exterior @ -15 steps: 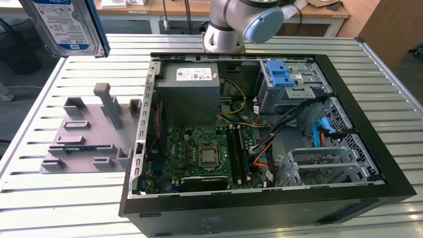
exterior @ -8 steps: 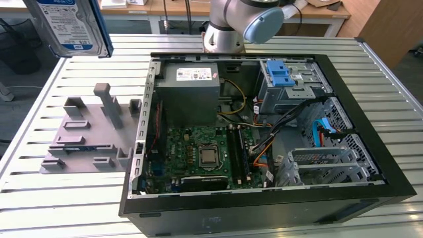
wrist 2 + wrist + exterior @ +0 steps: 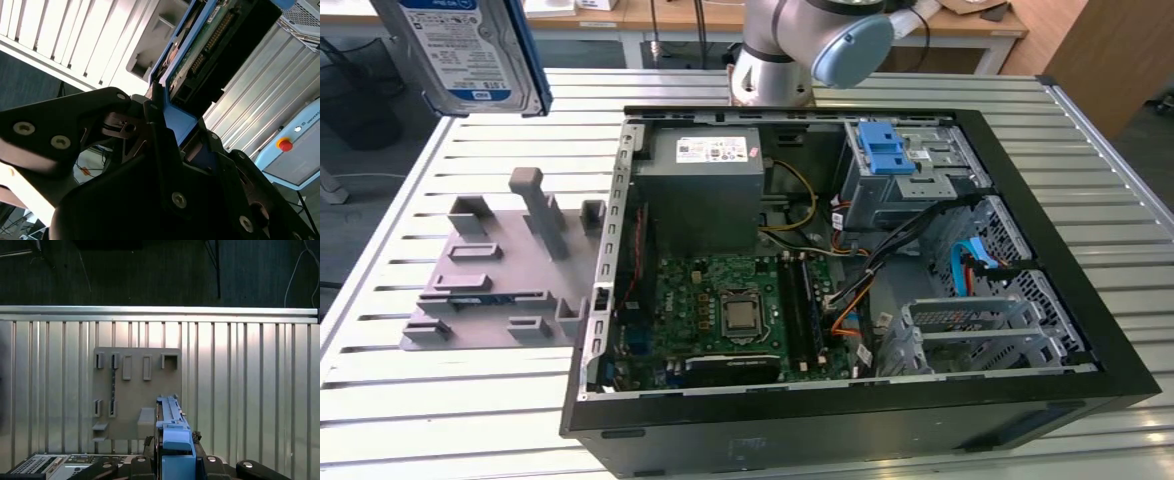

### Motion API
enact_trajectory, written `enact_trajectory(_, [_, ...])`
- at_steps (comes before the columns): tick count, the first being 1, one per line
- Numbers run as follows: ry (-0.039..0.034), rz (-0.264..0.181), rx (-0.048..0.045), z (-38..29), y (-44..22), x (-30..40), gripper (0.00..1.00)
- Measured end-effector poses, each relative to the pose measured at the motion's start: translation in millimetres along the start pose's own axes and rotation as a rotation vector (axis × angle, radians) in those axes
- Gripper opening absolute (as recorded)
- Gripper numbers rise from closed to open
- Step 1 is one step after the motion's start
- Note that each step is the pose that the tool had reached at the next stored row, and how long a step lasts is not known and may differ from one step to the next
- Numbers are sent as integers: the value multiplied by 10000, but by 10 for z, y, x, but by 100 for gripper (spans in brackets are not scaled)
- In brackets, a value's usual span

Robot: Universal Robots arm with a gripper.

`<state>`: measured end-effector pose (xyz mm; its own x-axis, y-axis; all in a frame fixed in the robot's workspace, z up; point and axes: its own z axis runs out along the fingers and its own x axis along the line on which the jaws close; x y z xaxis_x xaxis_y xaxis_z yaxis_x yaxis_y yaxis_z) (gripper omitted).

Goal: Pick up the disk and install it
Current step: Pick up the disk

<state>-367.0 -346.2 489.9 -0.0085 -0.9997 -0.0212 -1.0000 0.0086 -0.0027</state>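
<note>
Disk [image 3: 460,50] observed aloft at the exterior view's far left, label facing the camera, blue bracket along its edges, clear of the table [image 3: 480,420]; pincer [image 3: 180,130] clenched on the disk's blue bracket, one finger [image 3: 152,117] pressed against the bracket edge. In the first wrist view the disk [image 3: 172,427] stands edge-on, over the grey holder block [image 3: 135,390] lying on the slatted table; in the exterior view that block [image 3: 500,270] sits just left of the open computer case [image 3: 854,410]. Inside the case: grey metal box [image 3: 707,190] at far left; drive cage with blue latch [image 3: 894,150] at far right, well apart from the disk; motherboard [image 3: 734,310] nearer.
</note>
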Motion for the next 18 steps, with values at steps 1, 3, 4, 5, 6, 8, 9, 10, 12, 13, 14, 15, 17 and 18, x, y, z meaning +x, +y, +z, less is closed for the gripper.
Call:
enact_trajectory(1, [0, 1, 0, 0, -6, 9, 36])
enact_trajectory(3, [0, 1, 0, -1, -17, 33, 36])
enact_trajectory(4, [-1, 1, 1, -1, -24, 45, 36])
enact_trajectory(5, [0, 1, 0, -1, -30, 57, 36])
enact_trajectory(6, [-1, 1, 0, -2, -36, 67, 36])
enact_trajectory(8, [-34, 1, 0, -2, -51, 84, 36])
enact_trajectory(9, [-88, 0, 0, -1, -59, 91, 36])
enact_trajectory(10, [-155, 1, 0, -1, -66, 97, 36])
enact_trajectory(12, [-205, 2, -1, -2, -87, 108, 36])
enact_trajectory(13, [-205, 2, -2, -2, -99, 112, 36])
enact_trajectory(14, [-205, 2, -5, -2, -116, 116, 36])
enact_trajectory(15, [-205, 2, -8, -2, -136, 119, 36])
enact_trajectory(17, [-205, 2, -15, -2, -176, 123, 36])
enact_trajectory(18, [-205, 1, -18, -2, -194, 125, 36])
